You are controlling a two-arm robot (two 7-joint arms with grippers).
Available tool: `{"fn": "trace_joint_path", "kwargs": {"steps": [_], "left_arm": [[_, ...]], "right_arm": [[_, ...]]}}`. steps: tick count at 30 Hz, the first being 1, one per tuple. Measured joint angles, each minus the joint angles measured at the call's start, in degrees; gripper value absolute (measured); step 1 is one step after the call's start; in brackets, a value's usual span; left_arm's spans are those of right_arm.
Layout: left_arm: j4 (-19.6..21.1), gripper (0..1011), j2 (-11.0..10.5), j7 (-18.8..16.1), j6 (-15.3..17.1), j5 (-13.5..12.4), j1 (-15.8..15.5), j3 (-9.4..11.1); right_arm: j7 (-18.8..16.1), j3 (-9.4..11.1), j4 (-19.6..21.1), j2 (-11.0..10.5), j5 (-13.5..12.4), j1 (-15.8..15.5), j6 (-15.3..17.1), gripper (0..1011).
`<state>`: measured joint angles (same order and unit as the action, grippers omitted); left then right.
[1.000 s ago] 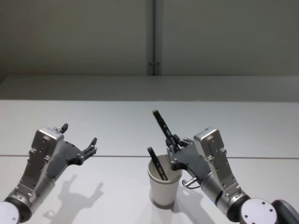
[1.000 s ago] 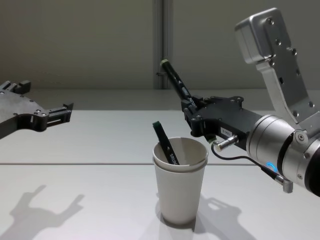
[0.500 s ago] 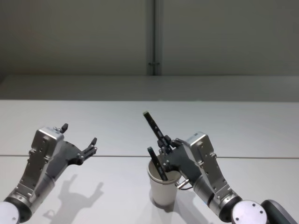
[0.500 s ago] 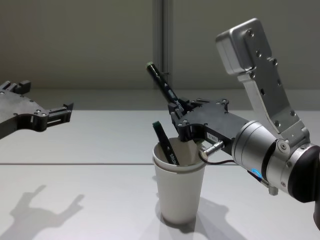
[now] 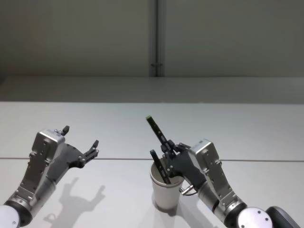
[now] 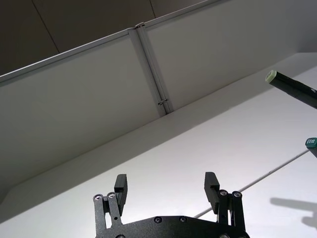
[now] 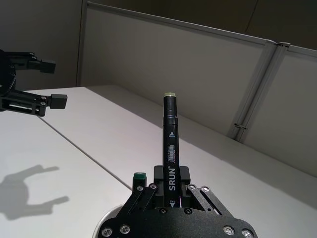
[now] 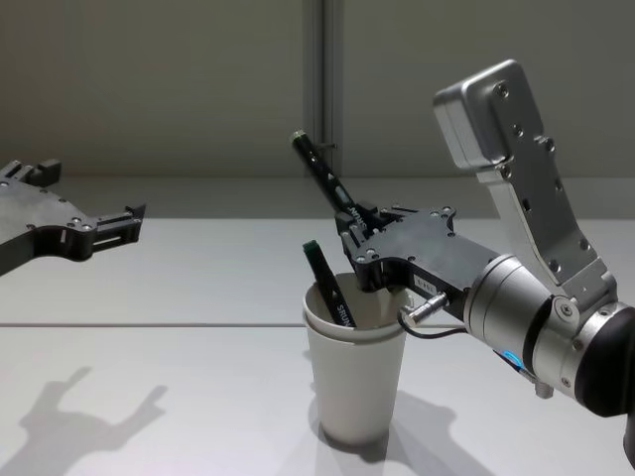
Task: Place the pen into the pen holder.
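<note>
The right gripper (image 8: 362, 260) is shown closed on the pen (image 8: 319, 176), which is clamped around its middle between the fingertips (image 7: 171, 194), as seen in the right wrist view. From the grip, the pen's long axis runs upward and leans toward the robot's left, its pale cap end (image 5: 148, 117) being the highest point. The gripper is held directly over the mouth of the pen holder (image 8: 355, 375), just above the rolled rim (image 5: 167, 182). The held pen's lower end is hidden behind the gripper, so whether it has entered the opening cannot be told. A second pen (image 8: 327, 285) already stands in the holder, leaning at much the same angle on the robot's left side of the opening. The coming move is judged to turn on this relation: the holder lies straight below the grip, so the tilted pen need only be lowered along its own axis and let go beside the second pen. The left gripper (image 5: 81, 141) is held idle with its fingers spread, well apart to the left above the table (image 5: 228, 128).
</note>
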<state>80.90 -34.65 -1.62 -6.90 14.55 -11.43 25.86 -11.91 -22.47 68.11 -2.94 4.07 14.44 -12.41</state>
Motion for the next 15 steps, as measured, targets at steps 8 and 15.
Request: {"fn": "trace_joint_path", "kwargs": {"steps": [8, 15], "left_arm": [[0.0, 1001, 0.0, 0.0, 0.0, 0.0, 0.0, 0.0], [0.0, 1002, 0.0, 0.0, 0.0, 0.0, 0.0, 0.0]], "right_arm": [[-1.02, 0.14, -0.01, -0.09, -1.04, -0.48, -0.26, 178], [-1.23, 0.04, 0.11, -0.12, -1.24, -0.65, -0.27, 179]]}}
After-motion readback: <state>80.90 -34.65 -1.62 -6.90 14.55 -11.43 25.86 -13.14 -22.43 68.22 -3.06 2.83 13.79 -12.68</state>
